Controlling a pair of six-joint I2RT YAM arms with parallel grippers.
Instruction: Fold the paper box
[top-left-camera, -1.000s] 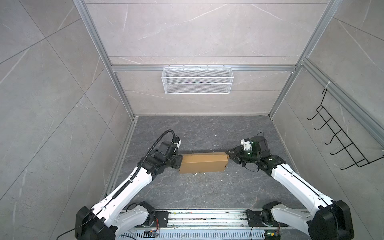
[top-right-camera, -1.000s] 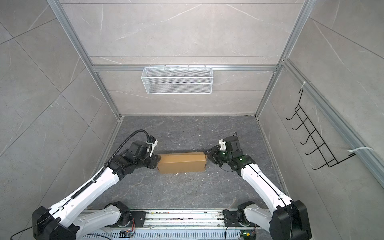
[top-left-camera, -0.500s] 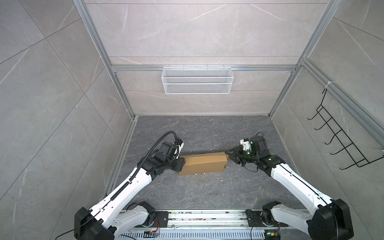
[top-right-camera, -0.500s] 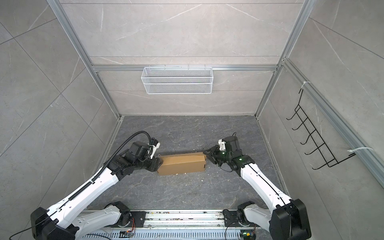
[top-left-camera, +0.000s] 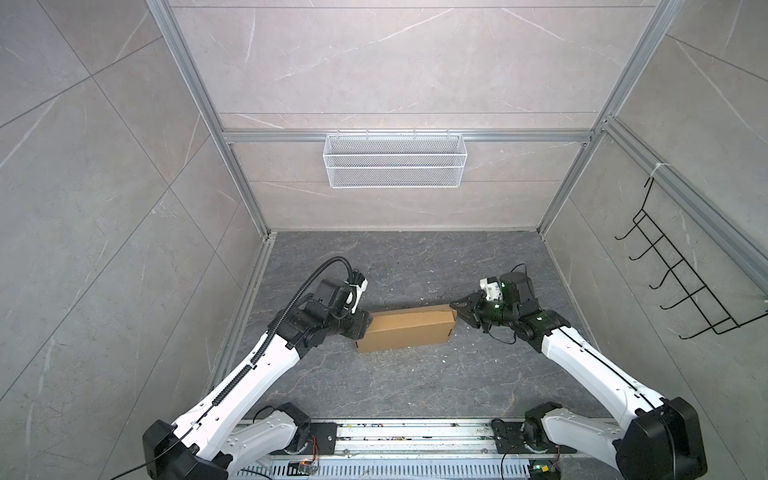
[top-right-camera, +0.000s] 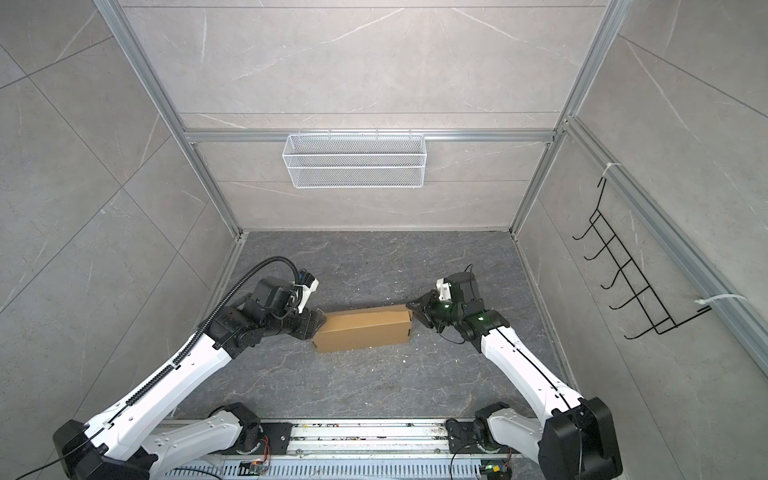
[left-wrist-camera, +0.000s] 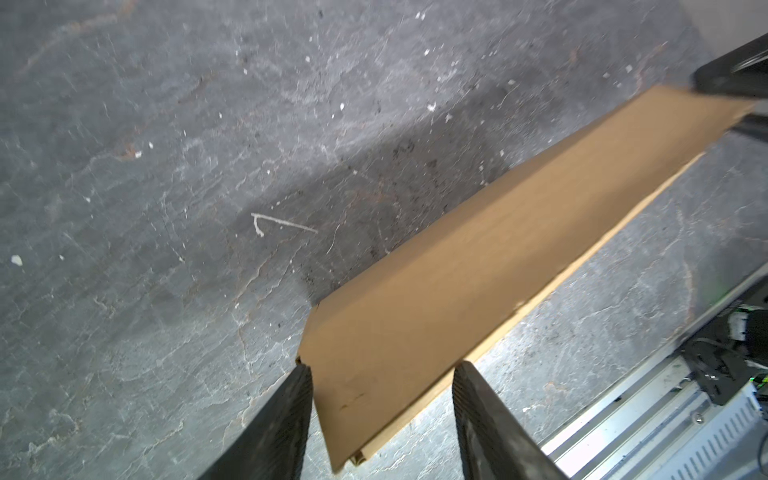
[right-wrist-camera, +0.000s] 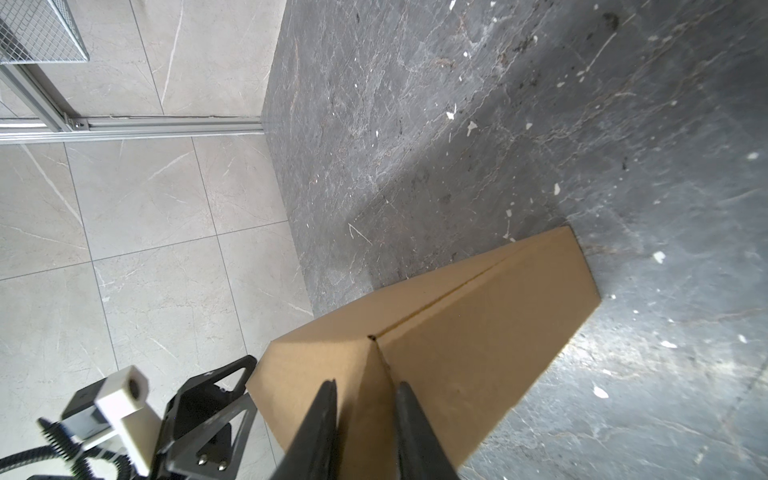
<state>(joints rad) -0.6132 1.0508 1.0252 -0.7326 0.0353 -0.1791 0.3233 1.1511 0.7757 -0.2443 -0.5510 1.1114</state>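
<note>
In both top views the left gripper (top-left-camera: 366, 326) buries its fingertips behind the end of the paper box (top-left-camera: 409, 330), and the right gripper (top-left-camera: 455, 313) shows its fingers touching the opposite end. The left wrist view cuts both fingers (left-wrist-camera: 286, 424) at the frame edge (their bases lie outside). The box's far end is blurred, and the dark shape there, probably the right gripper, is cropped.

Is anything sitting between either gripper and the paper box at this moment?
Nothing visible does. The left gripper straddles one end of the paper box, and the right gripper pinches the cardboard at the opposite end.
</note>
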